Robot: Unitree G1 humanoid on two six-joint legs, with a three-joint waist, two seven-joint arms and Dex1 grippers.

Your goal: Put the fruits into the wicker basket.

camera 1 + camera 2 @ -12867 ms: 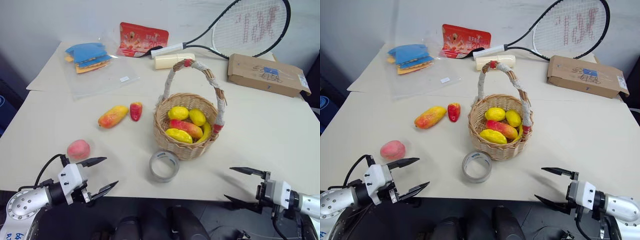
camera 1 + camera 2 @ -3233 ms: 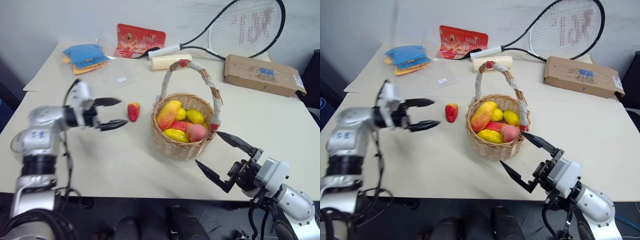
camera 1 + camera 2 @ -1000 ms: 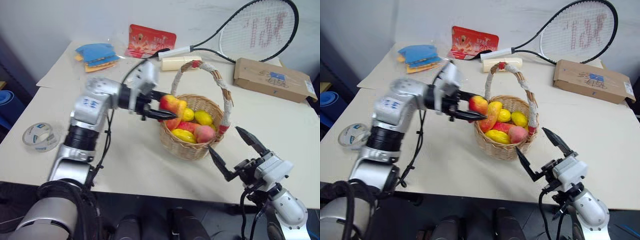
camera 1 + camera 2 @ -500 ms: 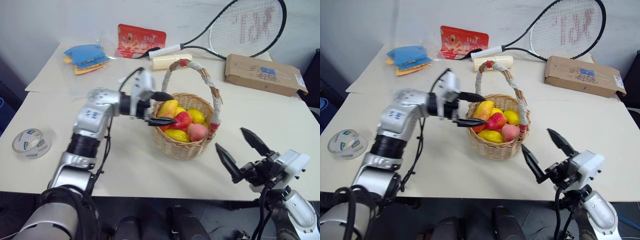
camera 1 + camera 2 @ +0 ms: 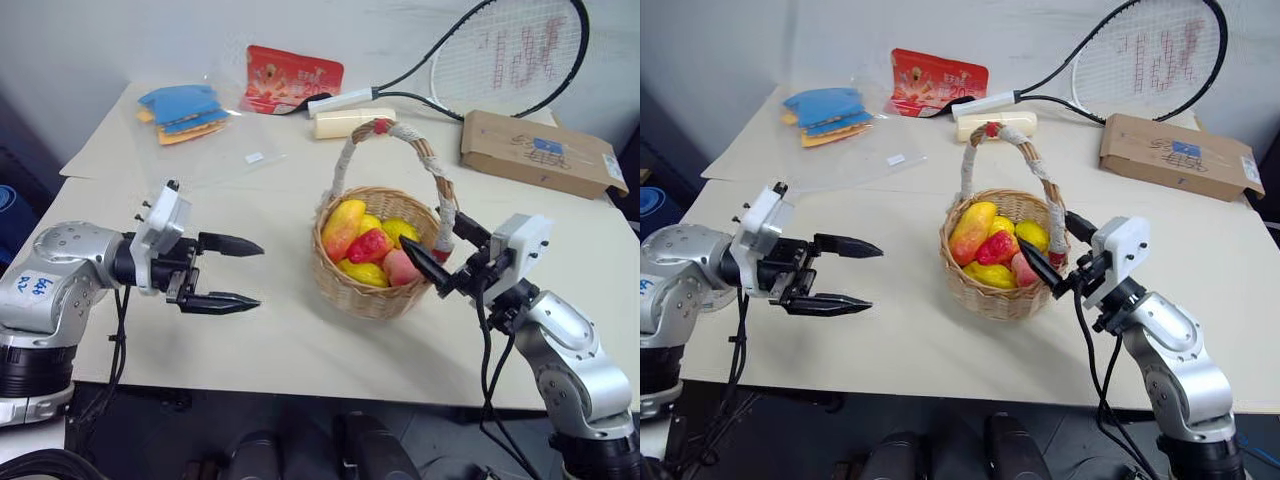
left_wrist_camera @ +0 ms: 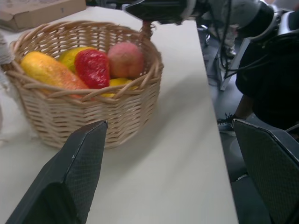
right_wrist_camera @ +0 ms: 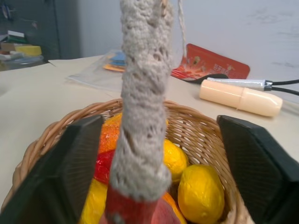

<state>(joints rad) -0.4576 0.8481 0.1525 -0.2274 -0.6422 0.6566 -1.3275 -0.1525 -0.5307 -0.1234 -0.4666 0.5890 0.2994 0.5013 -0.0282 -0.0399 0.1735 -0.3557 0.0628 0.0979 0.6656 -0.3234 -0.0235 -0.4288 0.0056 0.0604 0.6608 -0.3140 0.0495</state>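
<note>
Table: cream top [image 5: 560, 250] by a pale wall, with a racket [image 5: 480, 55], cardboard box [image 5: 540, 152], red pouch [image 5: 293, 75], blue packets [image 5: 182, 110] and cream cylinder [image 5: 350, 122] at the far side.
Basket: wicker basket [image 5: 382, 290] near the middle, upright, its corded handle [image 5: 435, 175] arching over.
Fruits: mango [image 5: 343, 227], red fruit [image 5: 368, 245] and peach [image 5: 402, 267] all lie inside with several yellow ones; none seen loose on the table.
Left gripper [image 5: 225, 272]: fingers wide apart, empty, well clear to the basket's left.
Right gripper [image 5: 440, 252]: fingers apart, either side of the handle's foot at the rim, not yet gripping it.
Handling: fruits look light, hard and smooth, likely to roll; take them across the middle. Basket looks light and stiff; the handle gives the surest hold.
Progress: task still under way.
</note>
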